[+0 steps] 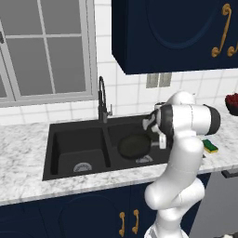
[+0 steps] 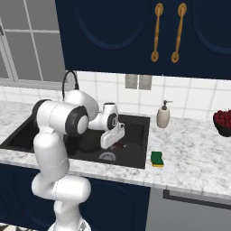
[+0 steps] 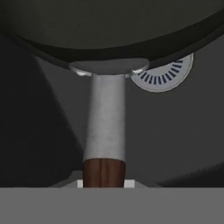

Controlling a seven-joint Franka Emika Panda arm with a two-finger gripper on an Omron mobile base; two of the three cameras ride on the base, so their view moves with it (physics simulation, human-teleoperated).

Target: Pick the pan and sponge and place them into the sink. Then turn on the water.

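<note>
The black pan (image 1: pixel 134 145) hangs level inside the right basin of the black sink (image 1: pixel 69 144), just above its silver drain (image 3: pixel 164 78). My gripper (image 1: pixel 160 141) is at the pan's right side, shut on the slim handle. In the hand view the silver and reddish-brown handle (image 3: pixel 105 131) runs straight down to the gripper (image 3: pixel 105 181), with the pan's inside (image 3: pixel 109 30) across the top. From the right the pan (image 2: pixel 88 140) is partly hidden behind my arm. The green and yellow sponge (image 1: pixel 210 146) (image 2: pixel 157 159) lies on the counter right of the sink (image 2: pixel 137 135). No water runs from the faucet (image 1: pixel 101 100).
A cream soap dispenser (image 2: pixel 163 116) stands behind the sink's right corner. A dark bowl of red fruit (image 2: pixel 223 121) sits at the far right of the marble counter. The left basin holds just its drain (image 1: pixel 82 167). Blue wall cabinets hang overhead.
</note>
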